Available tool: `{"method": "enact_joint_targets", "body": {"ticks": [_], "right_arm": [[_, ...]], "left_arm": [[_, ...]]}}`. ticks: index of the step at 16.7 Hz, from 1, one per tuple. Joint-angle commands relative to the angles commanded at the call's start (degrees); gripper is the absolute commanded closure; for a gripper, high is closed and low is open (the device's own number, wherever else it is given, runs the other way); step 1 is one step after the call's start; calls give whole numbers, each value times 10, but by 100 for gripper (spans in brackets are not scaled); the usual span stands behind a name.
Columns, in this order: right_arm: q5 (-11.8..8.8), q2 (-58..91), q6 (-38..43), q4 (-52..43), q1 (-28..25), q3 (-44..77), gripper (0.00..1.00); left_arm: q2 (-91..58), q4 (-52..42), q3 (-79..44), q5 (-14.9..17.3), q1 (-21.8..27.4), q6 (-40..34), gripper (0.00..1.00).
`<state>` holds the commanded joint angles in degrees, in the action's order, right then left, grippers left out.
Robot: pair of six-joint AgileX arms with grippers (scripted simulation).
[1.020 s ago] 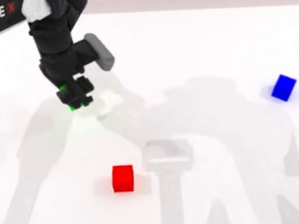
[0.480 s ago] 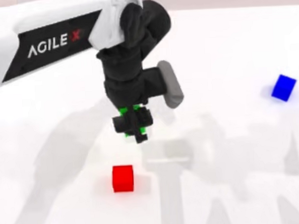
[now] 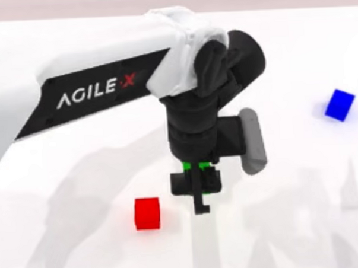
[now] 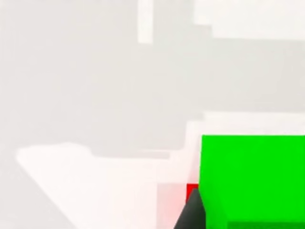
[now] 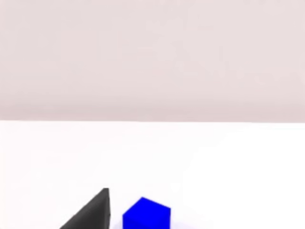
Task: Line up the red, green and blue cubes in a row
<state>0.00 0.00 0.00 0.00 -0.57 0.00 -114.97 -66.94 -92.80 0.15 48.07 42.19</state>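
Note:
My left gripper (image 3: pixel 197 185) hangs above the table's middle, shut on the green cube (image 3: pixel 188 167), which shows only as slivers between the dark fingers. In the left wrist view the green cube (image 4: pixel 252 181) is large, with one dark finger (image 4: pixel 190 217) against its side and a sliver of the red cube (image 4: pixel 191 191) behind. The red cube (image 3: pixel 147 214) rests on the table, just left of the gripper and slightly nearer the front. The blue cube (image 3: pixel 339 105) sits far right. The right wrist view shows the blue cube (image 5: pixel 145 214) some way beyond my right gripper (image 5: pixel 93 214).
The left arm's white and black link (image 3: pixel 106 89) reaches in from the left across the table. A pale wall (image 5: pixel 152 57) lies beyond the table's far edge. The right arm is outside the top view.
My left arm has carried the green cube from the table's far left toward the right and the front, ending beside the red cube. The red and blue cubes have stayed put.

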Motion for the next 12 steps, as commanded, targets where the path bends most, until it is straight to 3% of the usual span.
{"method": "enact_joint_targets", "body": {"ticks": [4, 12], "right_arm": [[0, 0, 0, 0, 0, 0, 0], [0, 0, 0, 0, 0, 0, 0]], "left_arm": [[-5, 10, 6, 0, -1, 1, 100], [-48, 141, 93, 0, 1, 0, 100]]}}
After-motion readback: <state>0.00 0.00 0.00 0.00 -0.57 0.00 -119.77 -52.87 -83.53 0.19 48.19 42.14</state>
